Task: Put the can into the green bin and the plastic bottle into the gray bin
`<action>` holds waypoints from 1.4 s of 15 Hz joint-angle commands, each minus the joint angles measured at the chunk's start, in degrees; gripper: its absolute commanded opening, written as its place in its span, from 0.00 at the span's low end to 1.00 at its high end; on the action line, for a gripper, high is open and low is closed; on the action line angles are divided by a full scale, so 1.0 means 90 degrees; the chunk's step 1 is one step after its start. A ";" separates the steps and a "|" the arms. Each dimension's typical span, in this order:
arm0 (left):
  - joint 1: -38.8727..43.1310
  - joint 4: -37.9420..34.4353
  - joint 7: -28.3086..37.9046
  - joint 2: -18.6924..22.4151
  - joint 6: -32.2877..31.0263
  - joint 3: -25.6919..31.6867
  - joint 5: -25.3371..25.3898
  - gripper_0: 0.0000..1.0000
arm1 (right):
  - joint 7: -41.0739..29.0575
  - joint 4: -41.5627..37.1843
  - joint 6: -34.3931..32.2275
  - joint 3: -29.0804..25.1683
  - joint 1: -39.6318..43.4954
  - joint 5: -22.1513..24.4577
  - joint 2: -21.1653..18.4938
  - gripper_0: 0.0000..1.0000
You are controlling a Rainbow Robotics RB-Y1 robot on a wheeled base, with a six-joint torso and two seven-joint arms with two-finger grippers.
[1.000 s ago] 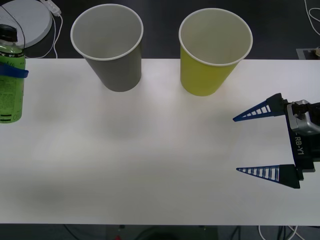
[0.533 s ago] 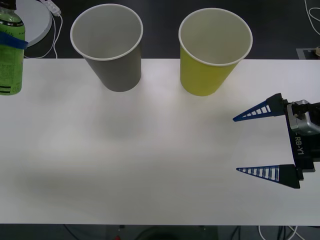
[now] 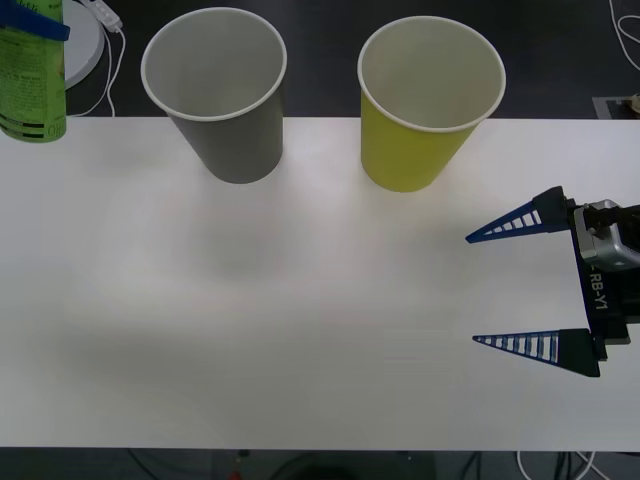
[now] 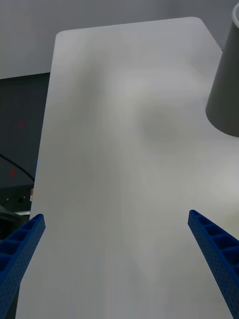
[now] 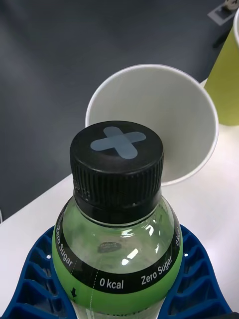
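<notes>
Left gripper [image 5: 124, 294] is clamping the plastic bottle [image 5: 117, 219] aloft; centring over the gray bin [image 3: 215, 90] advised. Right gripper [image 3: 520, 290] is idling agape.

The gray bin [image 3: 218, 92] and the green bin [image 3: 428, 100] stand side by side at the far edge of the tabletop [image 3: 300, 320], with a narrow gap between them. Nearer than the gray bin, the tabletop lies bare. Both mouths gape open.
</notes>
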 commanded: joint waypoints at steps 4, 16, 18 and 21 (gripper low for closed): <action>-0.1063 0.0778 -0.0115 -0.0301 0.0013 -0.0781 0.0016 0.00 | 0.0000 0.0000 0.0000 0.0000 0.0000 0.0000 0.0000 1.00; -0.2499 0.1999 -0.0525 -0.1629 0.0120 -0.1651 -0.0844 0.00 | 0.0000 0.0000 0.0000 0.0000 0.0000 0.0000 0.0000 1.00; -0.2763 0.2302 -0.0574 -0.1854 0.0130 -0.1807 -0.0902 0.00 | 0.0000 0.0000 0.0000 0.0000 0.0000 0.0000 0.0000 1.00; -0.2929 0.2526 -0.0662 -0.2264 0.0130 -0.1817 -0.1234 0.00 | 0.0000 0.0000 0.0000 0.0000 0.0000 0.0000 0.0000 1.00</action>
